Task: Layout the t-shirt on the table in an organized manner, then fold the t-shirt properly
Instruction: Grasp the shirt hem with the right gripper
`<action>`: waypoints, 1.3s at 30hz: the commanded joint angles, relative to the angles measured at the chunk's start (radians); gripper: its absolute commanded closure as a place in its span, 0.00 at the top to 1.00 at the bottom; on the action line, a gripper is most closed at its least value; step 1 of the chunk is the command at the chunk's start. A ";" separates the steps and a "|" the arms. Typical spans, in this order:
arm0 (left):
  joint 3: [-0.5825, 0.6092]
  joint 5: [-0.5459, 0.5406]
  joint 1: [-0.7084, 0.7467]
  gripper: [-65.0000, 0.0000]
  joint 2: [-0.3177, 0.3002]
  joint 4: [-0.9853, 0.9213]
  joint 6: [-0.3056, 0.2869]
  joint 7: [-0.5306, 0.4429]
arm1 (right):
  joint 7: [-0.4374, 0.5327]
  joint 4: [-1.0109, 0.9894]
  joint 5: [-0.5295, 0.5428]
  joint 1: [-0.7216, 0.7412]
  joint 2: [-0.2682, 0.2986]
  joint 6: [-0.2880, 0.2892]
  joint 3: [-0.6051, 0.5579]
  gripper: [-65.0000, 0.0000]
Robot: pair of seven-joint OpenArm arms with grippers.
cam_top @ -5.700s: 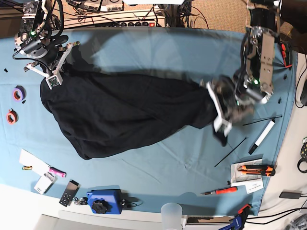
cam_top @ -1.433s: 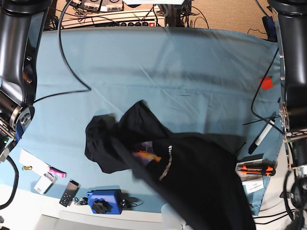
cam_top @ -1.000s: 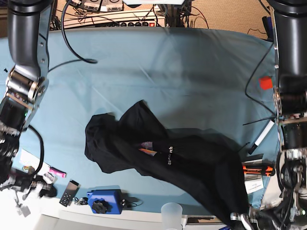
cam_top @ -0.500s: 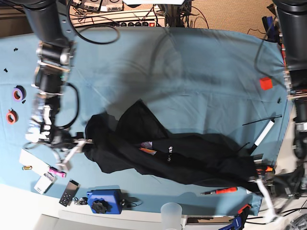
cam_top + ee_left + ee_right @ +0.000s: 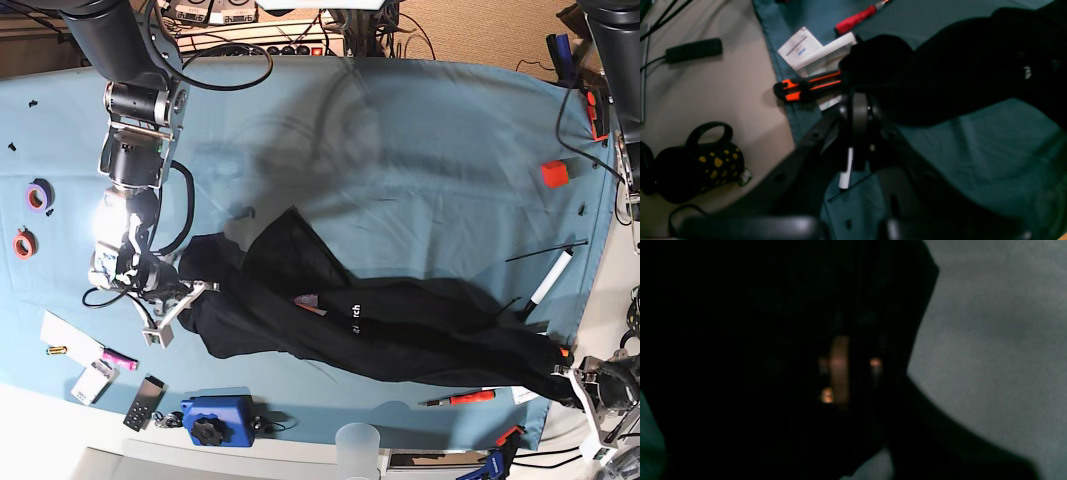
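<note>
At the far left of the table [image 5: 400,130], two tape rolls [image 5: 30,215] lie near the cloth's edge, and a small white card [image 5: 68,338] sits nearer the front. Just right of these the right gripper [image 5: 178,300] is down at the left edge of the t-shirt [image 5: 400,330], its fingers slightly open and closing just over the black fabric; the right wrist view is almost filled with dark cloth, with the teal table showing at its right side. A blue device [image 5: 215,420] stands at the near edge, just in front of the shirt's left end.

The t-shirt lies bunched in a long band across the near half of the table, its left end heaped into a peak and a scrap of white lettering [image 5: 354,312] visible near the middle. A red-handled screwdriver [image 5: 465,398] lies just in front of the band, and a white marker [image 5: 550,280] rests behind its right end.

At the near right corner the left gripper [image 5: 857,90] pinches the shirt's right end with closed fingers, directly beside an orange utility knife [image 5: 806,88] and some white paper [image 5: 813,50]. An orange block [image 5: 554,173] sits far right, well apart from the shirt.
</note>
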 commanded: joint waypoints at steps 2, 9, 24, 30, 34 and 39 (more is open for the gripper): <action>-0.008 -0.013 -0.035 0.00 -0.015 0.016 -0.001 -0.019 | -0.034 0.019 0.010 0.034 0.006 0.004 0.001 0.00; -0.008 -0.013 -0.035 0.00 -0.014 0.016 -0.001 -0.037 | -0.109 0.194 0.011 -0.001 0.011 0.005 0.004 0.00; -0.008 -0.014 -0.035 0.00 -0.014 0.016 -0.001 -0.041 | 0.023 0.818 -0.076 -0.390 0.011 0.004 0.010 0.00; -0.008 -0.018 -0.035 0.00 -0.014 0.015 -0.001 -0.041 | -0.012 0.817 -0.085 -0.386 0.011 0.002 0.010 0.38; -0.008 -0.018 -0.030 0.00 -0.011 0.015 -0.001 -0.042 | 0.050 0.773 -0.089 -0.367 0.011 -0.129 0.010 0.38; -0.008 -0.025 -0.021 0.00 0.017 0.015 -0.003 -0.044 | 0.051 0.511 -0.072 -0.234 0.010 -0.129 0.008 0.38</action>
